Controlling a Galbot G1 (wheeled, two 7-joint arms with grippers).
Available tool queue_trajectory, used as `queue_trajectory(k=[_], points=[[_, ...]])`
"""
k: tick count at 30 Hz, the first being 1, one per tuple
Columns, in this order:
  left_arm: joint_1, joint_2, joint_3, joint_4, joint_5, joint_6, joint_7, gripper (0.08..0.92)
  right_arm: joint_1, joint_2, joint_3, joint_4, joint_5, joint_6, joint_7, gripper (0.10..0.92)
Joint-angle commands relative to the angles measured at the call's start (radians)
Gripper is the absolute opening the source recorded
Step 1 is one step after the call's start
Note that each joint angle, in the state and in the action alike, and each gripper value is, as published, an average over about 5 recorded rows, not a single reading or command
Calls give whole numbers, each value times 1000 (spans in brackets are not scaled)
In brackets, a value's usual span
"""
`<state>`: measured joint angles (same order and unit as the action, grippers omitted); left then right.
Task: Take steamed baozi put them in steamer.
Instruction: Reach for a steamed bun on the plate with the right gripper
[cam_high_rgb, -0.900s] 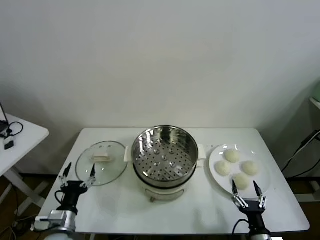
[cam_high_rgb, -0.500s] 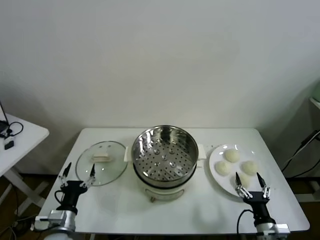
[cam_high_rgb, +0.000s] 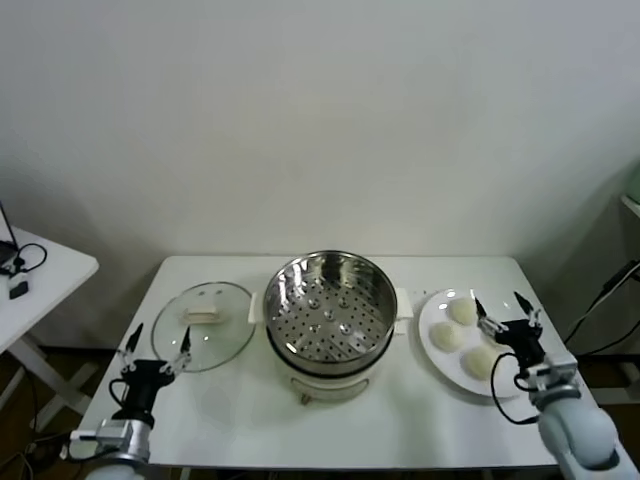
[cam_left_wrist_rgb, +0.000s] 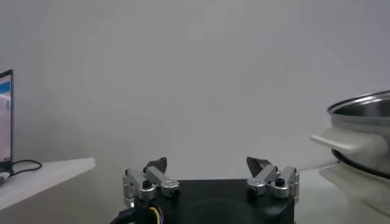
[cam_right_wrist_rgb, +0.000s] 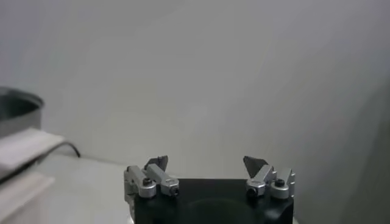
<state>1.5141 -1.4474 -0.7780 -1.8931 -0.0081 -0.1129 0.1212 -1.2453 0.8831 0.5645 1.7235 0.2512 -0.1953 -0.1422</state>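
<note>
The steamer (cam_high_rgb: 325, 310), a shiny steel pot with a perforated floor on a white base, stands mid-table and holds nothing. Three pale baozi (cam_high_rgb: 462, 311) (cam_high_rgb: 445, 336) (cam_high_rgb: 480, 361) show on the white plate (cam_high_rgb: 428, 318) to its right; the fourth is hidden behind my right gripper (cam_high_rgb: 500, 312). That gripper is open and empty, raised over the plate's right half. My left gripper (cam_high_rgb: 158, 342) is open and empty near the table's front left, just in front of the glass lid. The steamer's edge shows in the left wrist view (cam_left_wrist_rgb: 364, 131) and the right wrist view (cam_right_wrist_rgb: 15, 109).
A flat glass lid (cam_high_rgb: 203, 325) with a pale handle lies left of the steamer. A small side table (cam_high_rgb: 40, 275) with cables stands at far left. Bare tabletop (cam_high_rgb: 380, 420) runs along the front edge. A white wall stands behind.
My right gripper has risen from the table's front edge and moved away from me, over the plate and in front of one baozi. The left arm has not moved.
</note>
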Motion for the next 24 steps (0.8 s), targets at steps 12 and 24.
queue_trajectory(k=[12,24], points=[[-4,3,1,8,8,-8,2,823,928,-512,-910,-358,-381,-20,-711,823],[-2,-4,11,20,25,-25,6,823,1561,-254,-1695,-687,-169,30,-870,823]])
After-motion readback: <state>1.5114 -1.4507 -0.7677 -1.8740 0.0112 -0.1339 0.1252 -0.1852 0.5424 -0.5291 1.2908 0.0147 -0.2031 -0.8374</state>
